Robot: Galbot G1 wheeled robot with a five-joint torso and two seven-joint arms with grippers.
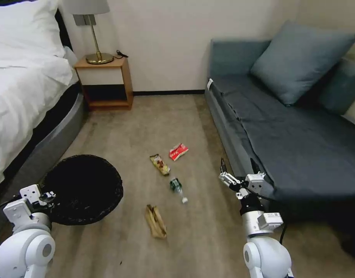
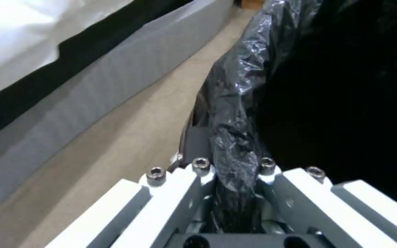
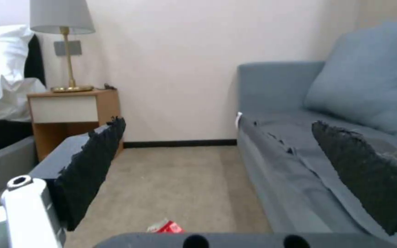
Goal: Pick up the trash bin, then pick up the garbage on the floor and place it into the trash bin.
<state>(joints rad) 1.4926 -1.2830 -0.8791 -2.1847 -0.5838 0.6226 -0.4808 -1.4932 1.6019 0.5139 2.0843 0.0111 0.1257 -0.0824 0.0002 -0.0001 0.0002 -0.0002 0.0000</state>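
So the left gripper [image 1: 50,196] is clamped tight on the rim of the low round trash bin lined with crinkly black plastic [image 1: 84,189]; the left wrist view shows the bag's edge [image 2: 235,151] pinched right between the two closed fingers. The bin hangs at about 8 o'clock above the tan wood-look floor [image 1: 146,123], just beside the grey base of the white-sheeted bed [image 1: 26,88].

The right gripper [image 1: 239,170] hangs above the floor at roughly 4 o'clock, close to the front edge of the blue-grey fabric sofa [image 1: 293,131]. Its black padded fingers [image 3: 93,165] are spread wide apart with nothing between them.

The garbage is scattered mid-floor between the two arms: a crumpled brown paper bag [image 1: 155,221] nearest the robot, a small green bottle with a white cap [image 1: 177,188] lying on its side just past it, then a yellow-brown snack wrapper [image 1: 159,164] and a red-and-white packet [image 1: 178,151] toward 12 o'clock. All four lie apart from each other and from the bin.
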